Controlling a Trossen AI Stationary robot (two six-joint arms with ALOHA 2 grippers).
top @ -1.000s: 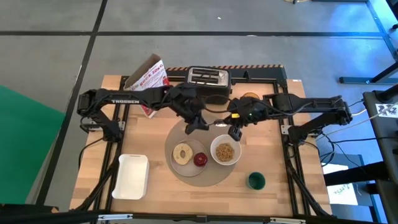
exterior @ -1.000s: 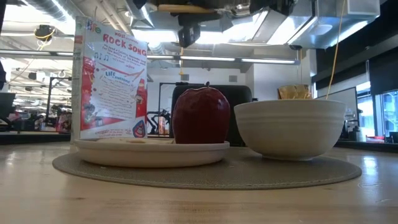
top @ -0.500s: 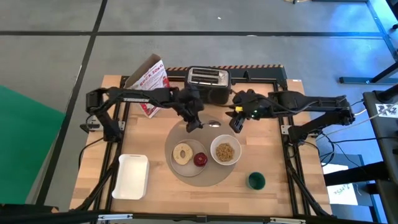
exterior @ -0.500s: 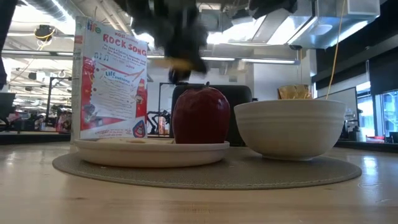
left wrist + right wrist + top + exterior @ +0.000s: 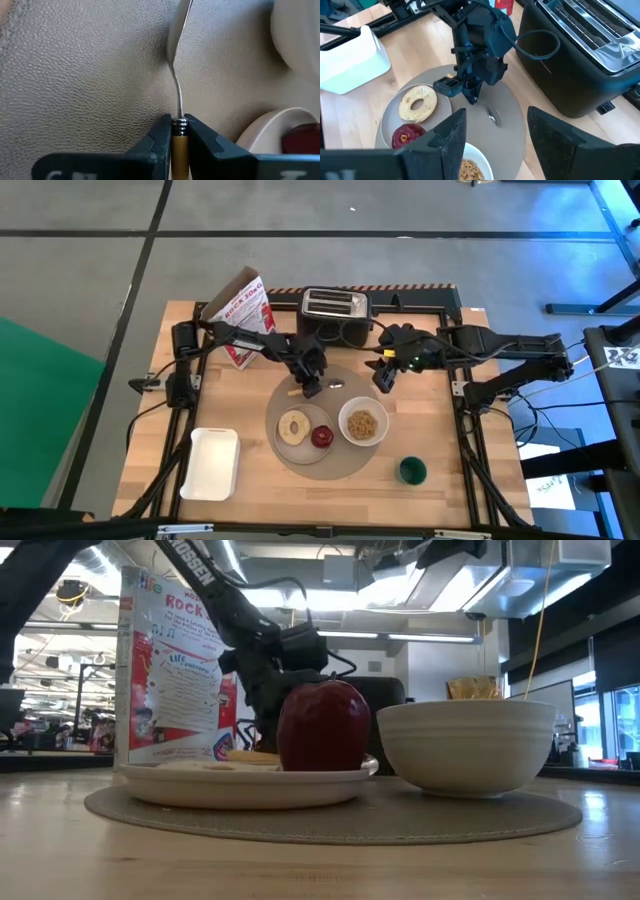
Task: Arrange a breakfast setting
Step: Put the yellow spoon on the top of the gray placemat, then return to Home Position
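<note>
High view: left gripper [image 5: 311, 387] pinches spoon [image 5: 330, 386] over placemat [image 5: 352, 462]; right gripper [image 5: 384, 384] wide.

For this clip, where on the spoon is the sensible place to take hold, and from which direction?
The handle, from above. The spoon lies nearly flat on the placemat, its thin neck curving down to a wide shallow bowl end that offers little to pinch. The gold handle is the straight, narrow part; the left gripper is already shut across it, fingers either side. The right gripper hangs open nearby.
</note>
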